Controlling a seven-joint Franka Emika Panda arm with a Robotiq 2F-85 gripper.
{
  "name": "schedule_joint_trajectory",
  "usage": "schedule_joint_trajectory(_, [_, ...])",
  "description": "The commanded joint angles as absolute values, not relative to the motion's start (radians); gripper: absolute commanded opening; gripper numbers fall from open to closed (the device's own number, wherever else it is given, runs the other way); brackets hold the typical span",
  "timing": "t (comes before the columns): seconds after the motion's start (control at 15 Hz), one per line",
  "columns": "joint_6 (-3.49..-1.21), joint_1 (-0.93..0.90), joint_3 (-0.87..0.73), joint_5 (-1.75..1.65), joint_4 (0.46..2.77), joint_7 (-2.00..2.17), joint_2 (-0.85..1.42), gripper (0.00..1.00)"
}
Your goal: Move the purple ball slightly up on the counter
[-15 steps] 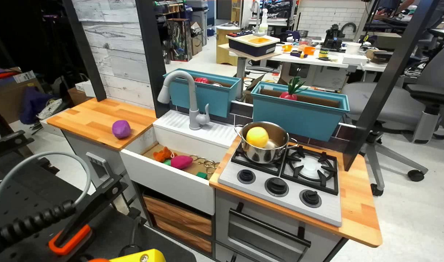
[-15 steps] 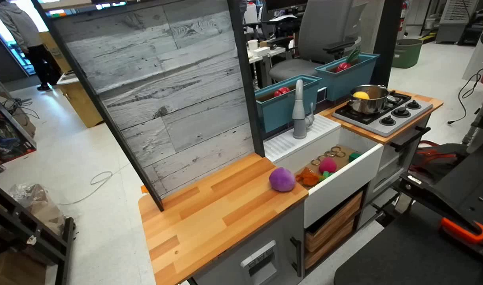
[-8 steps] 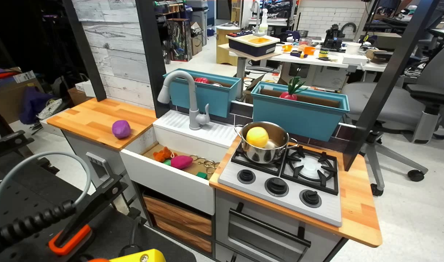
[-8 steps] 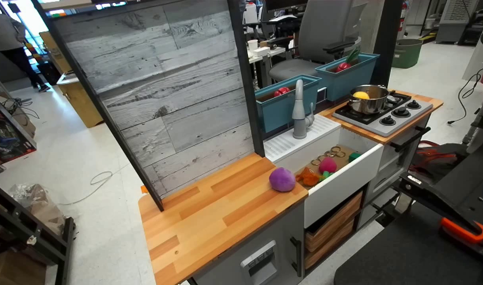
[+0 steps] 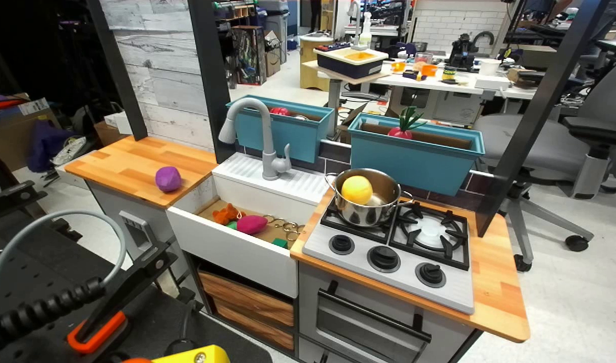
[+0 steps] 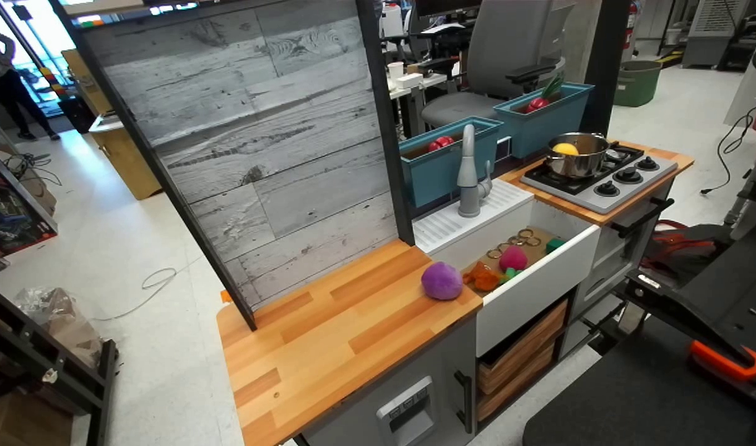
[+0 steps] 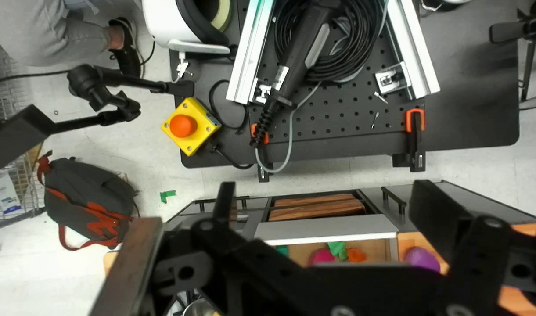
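Observation:
The purple ball [image 5: 168, 179] rests on the wooden counter [image 5: 128, 160], close to the corner beside the sink. In an exterior view the ball [image 6: 441, 281] sits near the counter's [image 6: 316, 353] sink-side edge. In the wrist view the ball [image 7: 422, 258] is at lower right, partly hidden behind the gripper, with a bit of the counter [image 7: 409, 239] around it. My gripper [image 7: 327, 199] is open, its two fingers wide apart with nothing between them. It is well away from the ball. It does not show in either exterior view.
The white sink [image 5: 232, 252] beside the ball holds orange, pink and green toys and rings. A grey faucet [image 5: 267, 141] stands behind it. A pot [image 5: 367, 201] with a yellow round thing sits on the stove. A wood-look panel [image 6: 254, 155] rises behind the counter.
The purple ball and the kitchen things have not moved. Only a person in the far background has shifted.

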State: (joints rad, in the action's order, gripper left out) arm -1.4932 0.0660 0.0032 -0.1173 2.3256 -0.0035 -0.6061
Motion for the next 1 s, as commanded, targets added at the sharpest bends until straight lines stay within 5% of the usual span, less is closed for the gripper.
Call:
schedule_joint_trajectory(0.0, [-1.647, 0.04, 0.048, -0.129, 2.272, 0.09, -0.42, 1.0])
schedule_joint_trajectory(0.93, [-2.283, -0.165, 0.14, -0.315, 2.053, 0.428, 0.317, 1.0])
